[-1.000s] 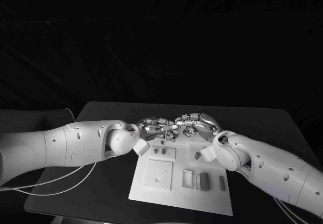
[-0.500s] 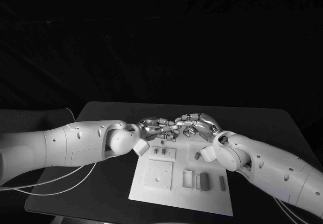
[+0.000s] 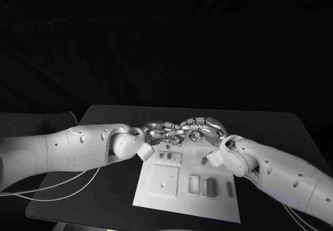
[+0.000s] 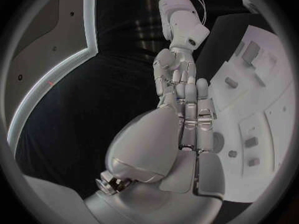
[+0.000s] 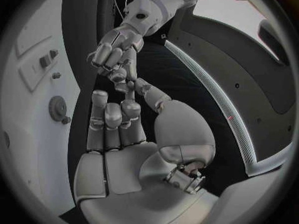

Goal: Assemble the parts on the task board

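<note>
Meeting fingertip to fingertip above the far edge of the task board (image 3: 160, 192), the left robot hand (image 3: 158, 131) and the right robot hand (image 3: 201, 129) are working close together over the black bench (image 3: 270, 126). Both are curling their fingers inward toward the spot where they touch, which reads as a hand-over or a joint re-seating of something small. Whether a part is actually sitting between the fingertips I cannot tell: the contact point is too small and shiny in the head view, and both wrist views are showing fingers nearly touching without any clear piece between them. So neither hand's grip can be called; each is narrow and curled, not spread.

The task board is lying flat on the bench just nearer the robot than the two hands. Small grey parts (image 3: 210, 187) are standing in a block near its far edge, and a square plate (image 3: 164, 180) is sitting on its left half. Two smaller pieces (image 3: 165, 156) are resting near the far edge, just beneath the left robot hand.

Working above the board is probably keeping any dropped piece on it.
</note>
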